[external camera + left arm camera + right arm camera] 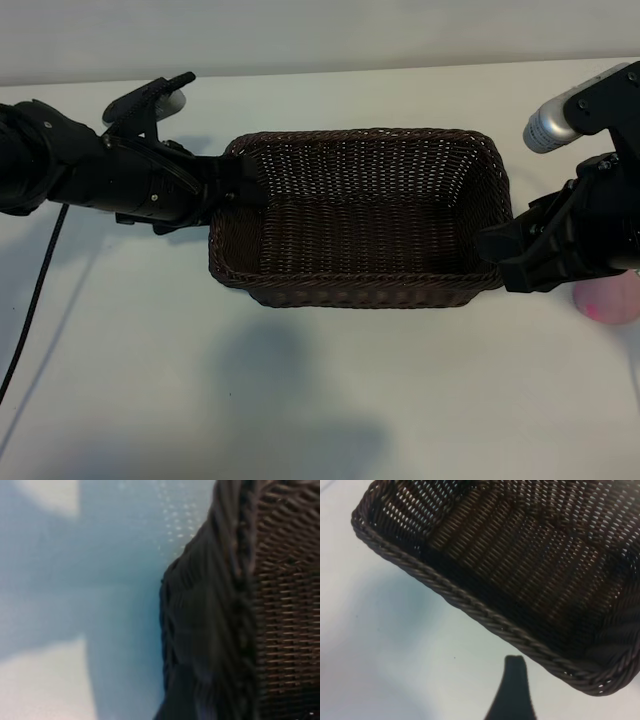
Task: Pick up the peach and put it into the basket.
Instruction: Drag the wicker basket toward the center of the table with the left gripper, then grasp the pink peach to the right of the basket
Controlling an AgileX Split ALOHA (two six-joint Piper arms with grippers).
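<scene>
From outside, one basket (360, 215) sits mid-table. One peach (610, 298) lies at its 4 o'clock, on the table, partly behind the right arm. Two grippers: the left gripper (240, 185) is at the basket's 9 o'clock rim, and whether it grips I cannot tell. The right gripper (492, 252) is at 4 o'clock.

The left wrist view shows one basket wall (210, 630).

The right wrist view shows one finger (514, 690) near the rim (470, 605); the right claw is loose and holds nothing.
</scene>
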